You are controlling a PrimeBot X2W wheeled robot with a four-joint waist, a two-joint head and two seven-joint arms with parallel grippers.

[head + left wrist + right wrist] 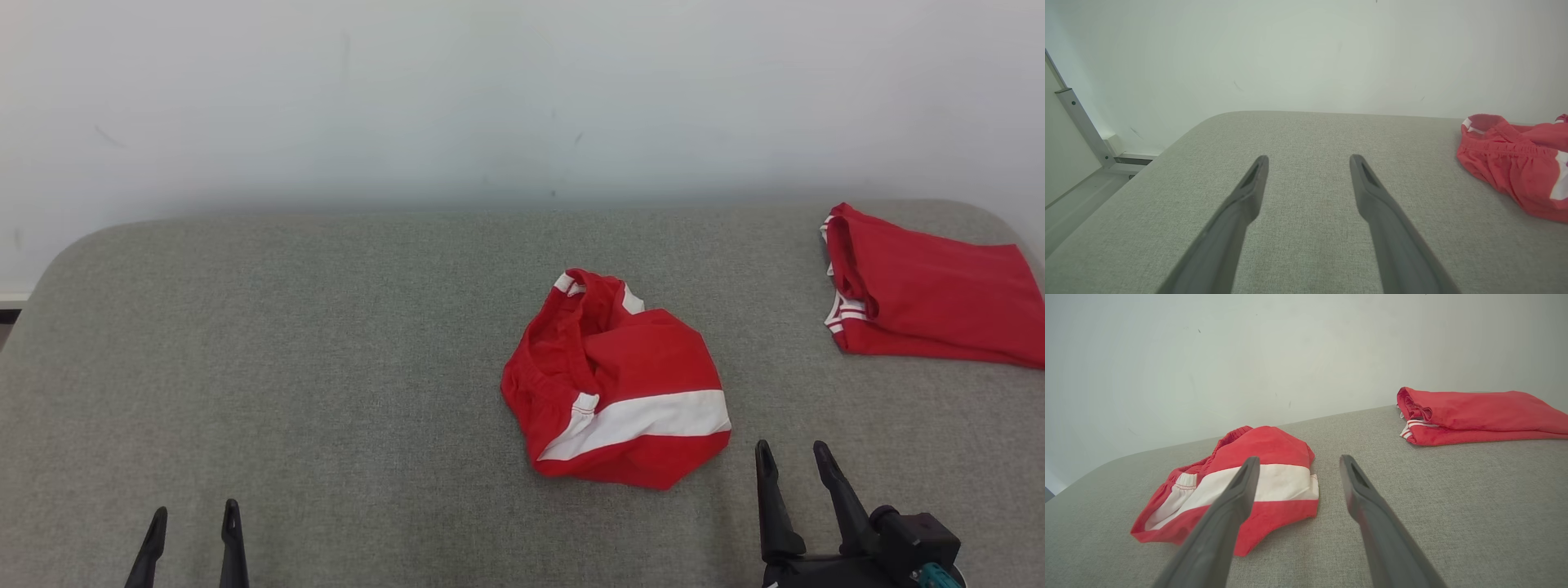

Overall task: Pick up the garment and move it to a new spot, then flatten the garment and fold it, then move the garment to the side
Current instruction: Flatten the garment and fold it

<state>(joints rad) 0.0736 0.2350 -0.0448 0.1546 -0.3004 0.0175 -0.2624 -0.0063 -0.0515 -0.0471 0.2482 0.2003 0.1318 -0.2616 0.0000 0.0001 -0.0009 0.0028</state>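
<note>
The crumpled red shorts (616,384) are being seen mid-counter (326,327), just ahead-left of the released, empty right hand (792,454), the released left hand (196,518) lying well apart.

you have a wide bare stretch of grey fabric-covered table top (286,343) across the left half, so your left gripper (196,506), jaws apart, has nothing ahead of it up to the plain white wall (490,98) closing the far edge. just ahead and left of your right gripper (790,444), also spread, sits the crumpled red garment with a white band (616,384), and a folded red cloth stack (931,294) takes the far right corner, with an open lane of bare fabric between them.
</note>
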